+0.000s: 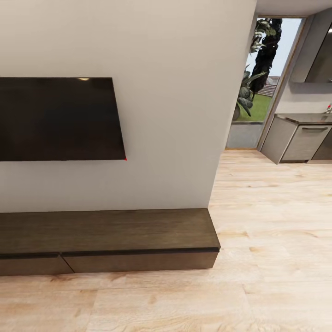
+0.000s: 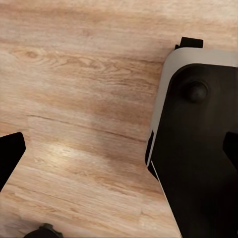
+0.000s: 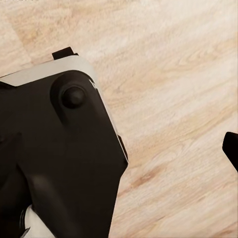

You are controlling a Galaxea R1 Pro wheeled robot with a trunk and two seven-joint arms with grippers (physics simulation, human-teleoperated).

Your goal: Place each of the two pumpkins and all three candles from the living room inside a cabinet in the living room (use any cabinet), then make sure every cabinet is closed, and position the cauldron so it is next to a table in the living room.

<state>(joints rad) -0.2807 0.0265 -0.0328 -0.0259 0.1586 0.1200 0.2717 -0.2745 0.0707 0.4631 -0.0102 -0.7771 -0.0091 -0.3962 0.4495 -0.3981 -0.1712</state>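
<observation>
The long, low, dark brown cabinet [image 1: 110, 230] stands against the white wall, and its two visible drawer fronts [image 1: 138, 261] are shut. Nothing lies on its top. The pumpkins, the candles and the cauldron are out of view. My left gripper [image 2: 121, 151] hangs open over the wooden floor, with one dark fingertip [image 2: 11, 153] at each side of the left wrist view and nothing between them. My right gripper [image 3: 121, 148] also points at the floor. One of its fingertips [image 3: 231, 148] sits far out at the edge, and it holds nothing.
A black TV [image 1: 55, 119] hangs on the wall above the cabinet. To the right, past the wall's corner, light wood floor [image 1: 272, 221] runs to the grey kitchen cabinets [image 1: 304, 140] and a window with plants. My own black base [image 2: 198, 148] is below both wrists.
</observation>
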